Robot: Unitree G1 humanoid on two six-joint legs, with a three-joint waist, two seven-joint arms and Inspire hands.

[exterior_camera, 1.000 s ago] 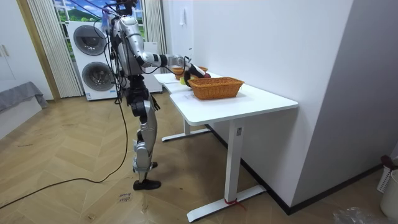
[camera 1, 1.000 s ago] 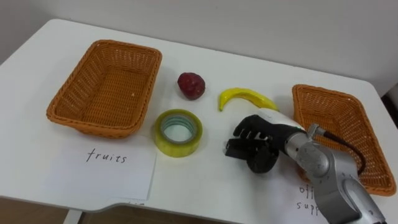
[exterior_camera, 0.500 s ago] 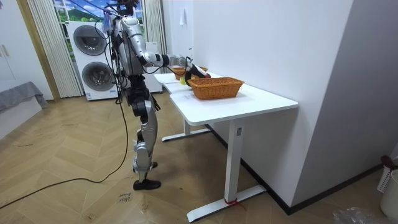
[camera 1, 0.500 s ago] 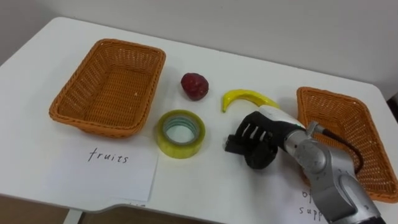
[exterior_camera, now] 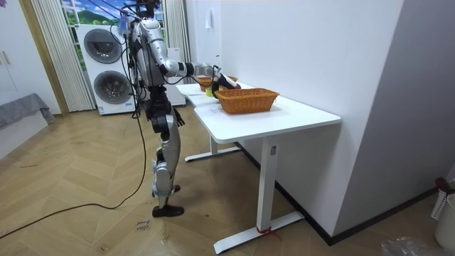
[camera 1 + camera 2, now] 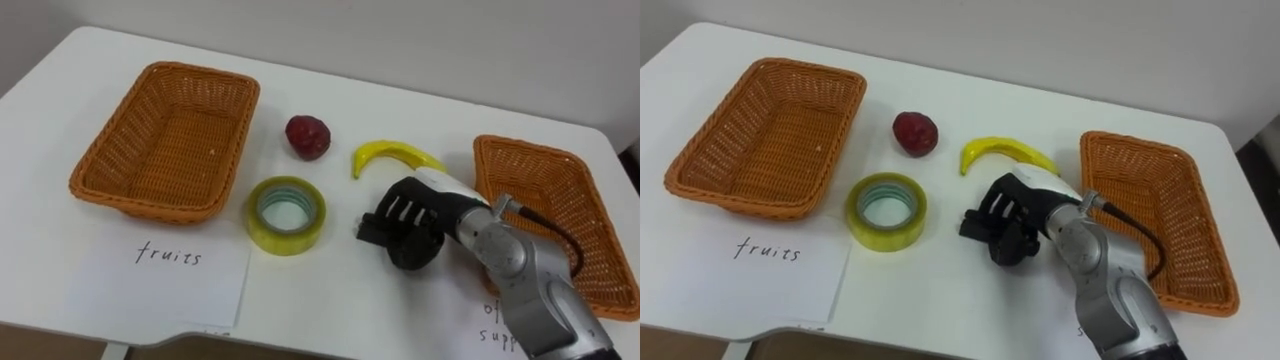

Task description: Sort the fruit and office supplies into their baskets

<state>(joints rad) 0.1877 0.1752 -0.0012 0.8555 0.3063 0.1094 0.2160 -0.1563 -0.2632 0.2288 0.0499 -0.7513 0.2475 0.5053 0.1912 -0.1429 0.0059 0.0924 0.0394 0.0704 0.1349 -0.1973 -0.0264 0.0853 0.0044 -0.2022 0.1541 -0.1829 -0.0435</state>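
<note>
left eye view, looking down on a white surface [image 6: 330,300] with the goods laid out between two wicker baskets. on the robot's left, the left basket [image 6: 160,140], empty, with a fruit label [image 6: 170,268] on paper just in front of it. on the other side, the right basket [image 6: 545,215], also empty, with a supplies label [image 6: 492,320] at its near corner, partly hidden by the arm. between the two, well apart from either: a dark red fruit [image 6: 308,137], a banana [image 6: 392,155] just to its right, and a roll of yellow tape [image 6: 286,213] nearer the robot. nothing sorted yet, judging by the bare baskets.

right hand [image 6: 405,225] low over the surface, just in front of the banana and to the right of the tape, back turned up, fingers closing round a black stapler, its end sticking out to their left. clear of the tape; whether brushing the banana's tip, hard to tell. no telling from the pose alone what it's there to pick up, though the supplies basket is on that same arm's side.

room view: standing upright at the far end of the surface, one arm stretched out over it.
</note>
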